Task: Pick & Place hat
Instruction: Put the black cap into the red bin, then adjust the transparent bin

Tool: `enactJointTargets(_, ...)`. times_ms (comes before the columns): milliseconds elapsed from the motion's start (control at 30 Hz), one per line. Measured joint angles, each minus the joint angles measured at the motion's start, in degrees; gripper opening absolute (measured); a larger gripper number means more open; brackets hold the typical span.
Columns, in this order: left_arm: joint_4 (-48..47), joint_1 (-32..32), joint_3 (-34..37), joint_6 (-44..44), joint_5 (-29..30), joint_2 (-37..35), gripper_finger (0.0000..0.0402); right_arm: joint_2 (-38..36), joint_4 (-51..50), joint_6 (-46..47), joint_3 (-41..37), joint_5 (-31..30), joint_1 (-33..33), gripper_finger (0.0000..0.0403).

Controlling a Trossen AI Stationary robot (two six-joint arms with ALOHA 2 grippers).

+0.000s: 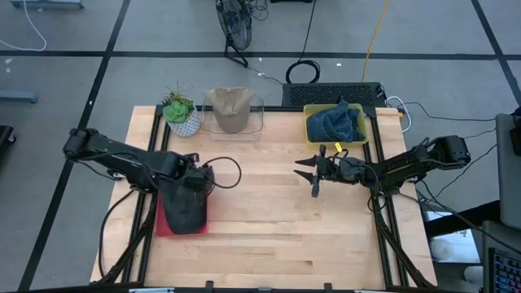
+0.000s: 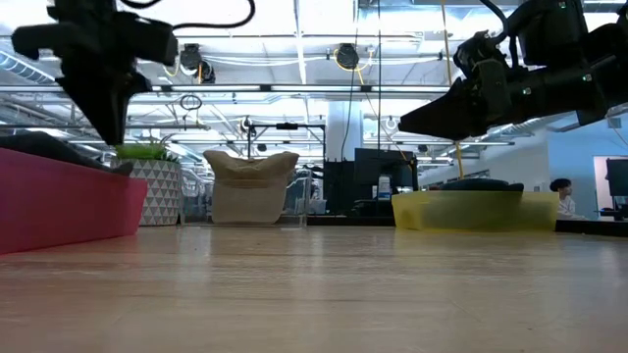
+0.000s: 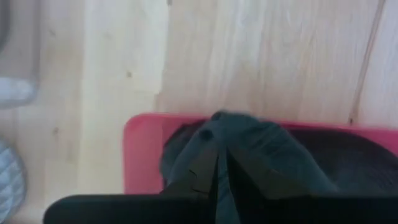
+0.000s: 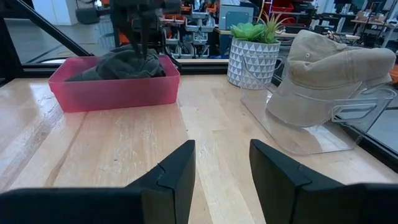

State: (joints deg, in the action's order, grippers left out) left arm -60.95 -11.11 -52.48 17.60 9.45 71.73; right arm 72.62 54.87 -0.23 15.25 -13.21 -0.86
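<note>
Wooden table, pale butcher-block planks with a dark metal frame at the sides. Two dark jointed arms. Left arm reaches in from the left, its left gripper above the red bin; right arm comes from the right, its right gripper hanging over bare wood mid-table.

Three containers, one each: red bin, matte plastic, rectangular, near the left edge; yellow bin, translucent plastic, rectangular, at the back right; clear acrylic stand, glossy, at the back centre.

Three hats. Dark hat, soft crumpled fabric, lies in the red bin, under the left gripper. Tan cap, stiff canvas with a flat top and brim, sits on the clear stand. Blue denim hat, bunched, fills the yellow bin.

One potted succulent, green spiky leaves in a white pot with triangle pattern, just beside the stand.

Left fingers pressed nearly together, tips at the dark fabric; cannot tell whether they pinch it. Right fingers spread, nothing between them.

Red bin mostly covered by the left gripper and the hat from overhead. Denim hat barely shows above the bin rim in the low view.
</note>
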Motion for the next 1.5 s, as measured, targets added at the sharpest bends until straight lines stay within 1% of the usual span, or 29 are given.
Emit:
enactJointTargets(133, -6.8, -0.1, -2.7, 4.7, 1.0, -1.8, 0.0046, 0.0, -0.4, 0.0, 0.0, 0.0, 0.0, 0.0130)
enactJointTargets(233, -13.7, -1.0, -3.7, 13.1, 0.8, -3.2, 0.0046, 0.0, -0.7, 0.0, 0.0, 0.0, 0.0, 0.0130)
enactJointTargets(367, -20.5, -3.4, -2.5, 25.8, -4.7, -4.4, 0.0046, 0.0, -1.1, 0.0, 0.0, 0.0, 0.0, 0.0130)
enactJointTargets(467, -22.4, -5.9, -0.4, 31.6, -6.9, -4.4, 0.0046, 0.0, -1.2, 0.1, 0.0, 0.0, 0.0, 0.0130)
enactJointTargets(567, -19.4, -7.9, 2.8, 33.8, -7.1, -4.4, 0.0046, 0.0, -1.2, 0.1, 0.0, 0.0, 0.0, 0.0130)
enactJointTargets(667, -12.0, -8.6, 7.4, 34.0, -7.2, -4.4, 0.0046, 0.0, -0.5, 0.1, 0.0, 0.0, 0.0, 0.0130)
enactJointTargets(800, -0.1, -8.5, 14.9, 33.0, -10.5, -4.4, 0.0046, 0.0, 0.0, 0.1, 0.0, 0.0, 0.0, 0.0130)
enactJointTargets(867, 3.6, -8.5, 17.8, 32.5, -11.9, -4.4, 0.0046, 0.0, 0.1, 0.1, 0.0, 0.0, 0.0, 0.0130)
enactJointTargets(933, 4.6, -8.5, 19.6, 32.7, -12.2, -4.5, 0.0046, 0.0, 0.1, 0.1, 0.0, 0.0, 0.0, 0.0130)
enactJointTargets(1067, 3.8, -8.2, 19.9, 30.7, -12.1, -4.5, 0.0046, 0.0, 0.1, 0.1, 0.0, 0.0, 0.0, 0.0130)
enactJointTargets(1200, -1.6, -6.8, 16.5, 26.5, -11.3, -4.3, 0.0046, 0.0, 0.1, 0.0, 0.0, 0.0, 0.0, 0.0130)
enactJointTargets(1367, -10.7, -5.8, 9.0, 21.6, -4.5, -4.3, 0.0046, 0.0, 0.1, 0.0, 0.0, 0.0, 0.0, 0.0130)
enactJointTargets(1500, -18.5, -5.8, 3.0, 21.1, -0.9, -4.3, 0.0047, 0.0, 0.1, 0.0, 0.0, 0.0, 0.0, 0.0130)
